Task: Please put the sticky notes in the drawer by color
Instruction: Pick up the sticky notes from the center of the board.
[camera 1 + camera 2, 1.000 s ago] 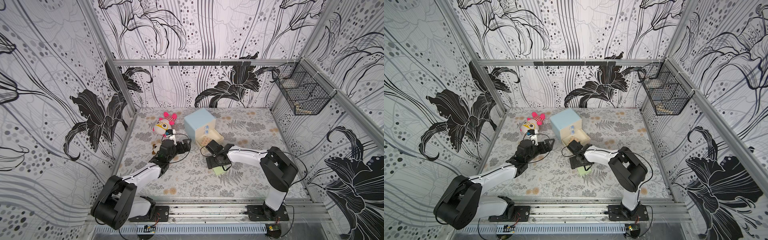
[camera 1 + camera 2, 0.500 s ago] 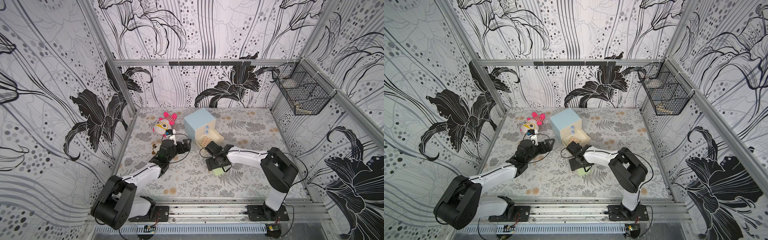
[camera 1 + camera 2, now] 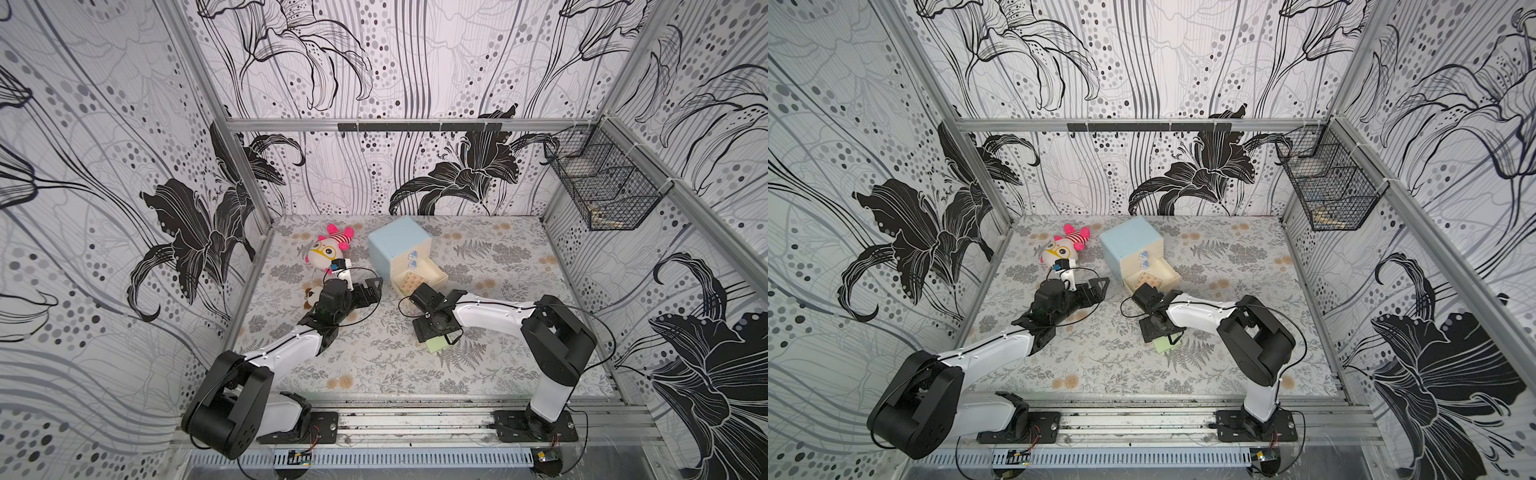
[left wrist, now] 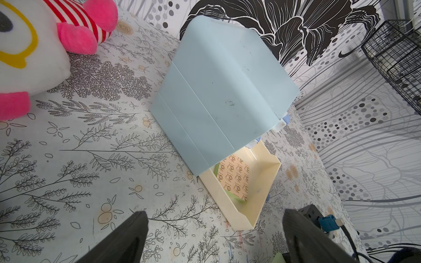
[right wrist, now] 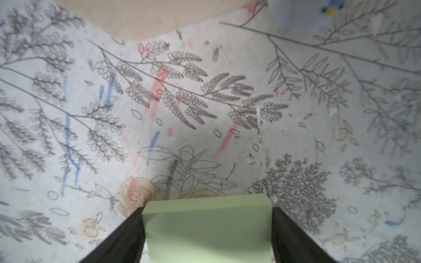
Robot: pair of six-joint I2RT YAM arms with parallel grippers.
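The right pincer [image 5: 206,209] is set over the green sticky note [image 5: 207,230], one finger against each of two opposite edges, pinching it as far as the right wrist view shows. The pad lies flat on the worktop [image 3: 374,365], just in front of the open bottom drawer [image 3: 439,277].

To do this step well, I judge the grip should sit low on the pad's sides, so the whole stack lifts and not just the top sheets. It should rise level and clear the drawer's front wall before going in, since a tilted pad could catch on the rim.

The left pincer [image 4: 215,225] is spread wide and empty, hanging near the side of the pale-blue chest [image 3: 399,243].

The bottom drawer is pulled out. It holds one pad with a green edge and a peach printed face [image 4: 234,177], so green seems to belong here. The two upper drawers look closed and their contents are hidden. No pink or yellow pad shows in any view.

The black wire basket [image 3: 602,187] on the side wall holds something pale that I cannot identify. A plush toy [image 3: 328,249] lies beside the chest.
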